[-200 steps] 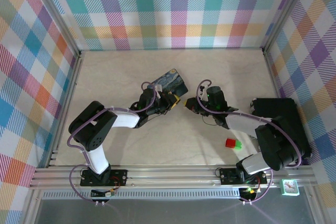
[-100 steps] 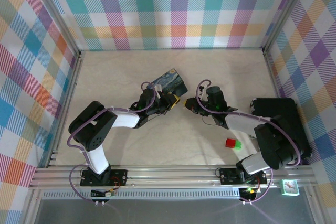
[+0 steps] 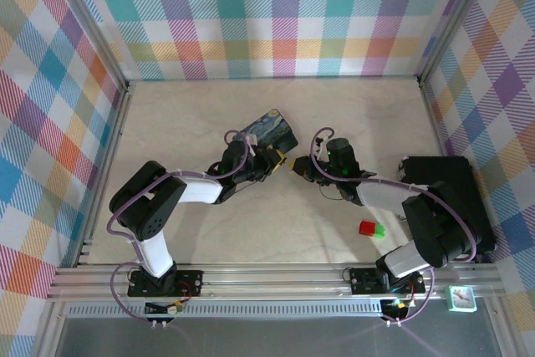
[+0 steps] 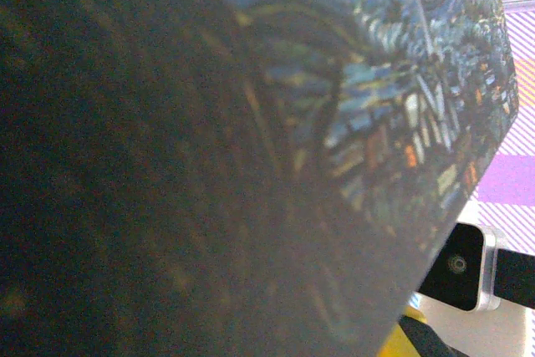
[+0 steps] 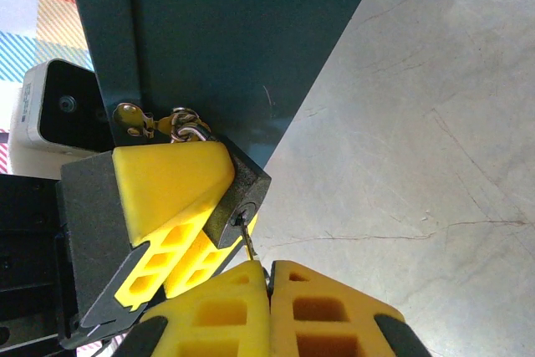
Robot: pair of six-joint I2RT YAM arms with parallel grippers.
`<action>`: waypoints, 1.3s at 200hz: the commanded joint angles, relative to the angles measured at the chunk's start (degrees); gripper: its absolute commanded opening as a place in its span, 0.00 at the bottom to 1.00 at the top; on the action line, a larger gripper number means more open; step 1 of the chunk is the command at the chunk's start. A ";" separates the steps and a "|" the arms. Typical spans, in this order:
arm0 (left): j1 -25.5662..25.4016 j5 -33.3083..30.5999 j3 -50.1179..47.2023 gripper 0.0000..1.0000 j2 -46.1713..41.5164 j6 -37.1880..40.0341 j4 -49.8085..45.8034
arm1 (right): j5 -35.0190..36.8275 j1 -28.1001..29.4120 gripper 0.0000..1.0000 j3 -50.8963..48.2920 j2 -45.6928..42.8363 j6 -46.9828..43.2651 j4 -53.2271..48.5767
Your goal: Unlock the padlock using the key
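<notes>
Key-into-lock step: align, seat, then twist.
See padlock [image 5: 238, 198] clamped in left gripper [image 3: 274, 159], hanging at the hasp [image 5: 134, 114] on the blue tin [image 5: 226, 39] corner. See key [image 5: 245, 238] pinched tight in right gripper [image 5: 269, 280], blade tip at keyhole; insertion depth hard to tell. Push along keyway axis until seated, then roll wrist only. Avoid side load on the thin blade. Keep left clamp firm against torque, else lock likely swings on hasp.

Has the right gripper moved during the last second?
Yes, slightly: the right gripper has shifted left, closer to the blue tin, which stays in place.
</notes>
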 commanded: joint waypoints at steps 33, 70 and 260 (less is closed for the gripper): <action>-1.93 2.03 1.93 0.00 0.45 -1.41 2.59 | -2.08 0.77 0.00 2.01 2.34 1.79 6.63; -2.86 2.82 1.78 0.00 0.32 -2.14 3.61 | -3.75 -0.76 0.00 3.46 5.11 5.43 10.20; -3.28 4.24 3.25 0.00 -1.11 -4.76 5.84 | -2.97 -2.99 0.00 7.31 7.45 -7.86 5.85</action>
